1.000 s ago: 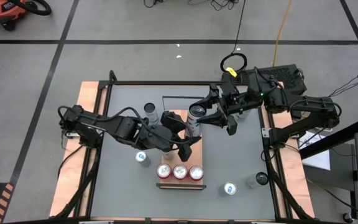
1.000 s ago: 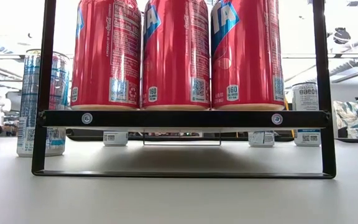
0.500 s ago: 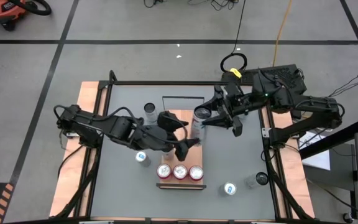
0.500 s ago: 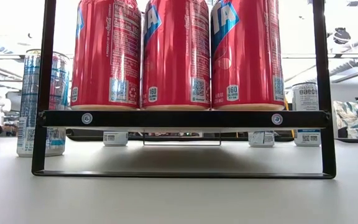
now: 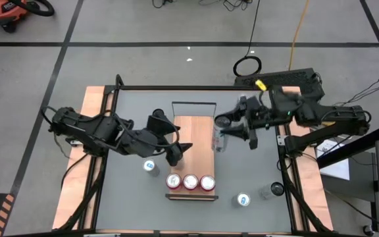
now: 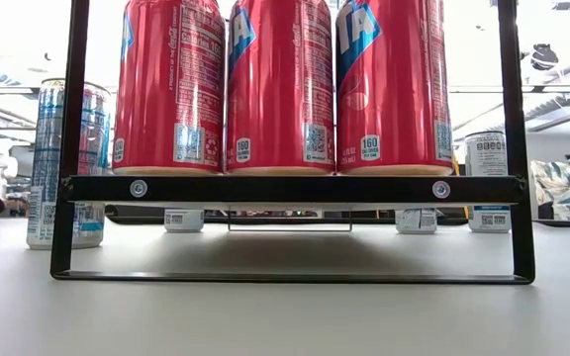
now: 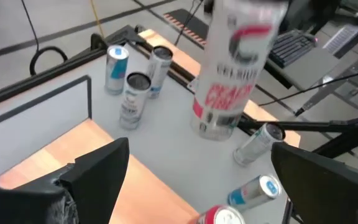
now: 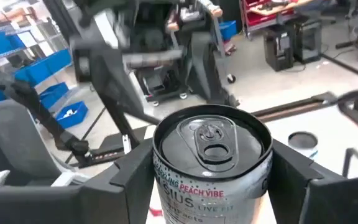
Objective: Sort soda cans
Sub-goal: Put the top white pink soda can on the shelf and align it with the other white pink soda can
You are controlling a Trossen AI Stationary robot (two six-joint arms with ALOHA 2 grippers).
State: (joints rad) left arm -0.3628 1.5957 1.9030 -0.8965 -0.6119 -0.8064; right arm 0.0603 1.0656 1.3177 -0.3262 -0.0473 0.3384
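Observation:
My right gripper is shut on a silver-grey soda can with a dark top. It holds the can in the air over the right edge of the wooden board. The same can shows ahead in the left wrist view. My left gripper stands wide open and holds nothing, left of the can, its fingers far apart. Three red cans stand in a row on their bases on the black rack's shelf, at the board's near end. My right gripper pinches the silver can by its side wall, one finger on each side, a little below the top rim. The fingers come about level from the table's right. The can is lifted clear, roughly upright with its dark top up.
Loose cans stand on the grey table: a blue one near the left arm, a silver one at the far left, a blue one and a silver one at the near right. A black frame stands at the board's far end.
My left gripper has drawn back from the silver can toward the table's left edge, its fingers spread wider. My right gripper has carried the can toward the table's right edge, away from the middle of the board.

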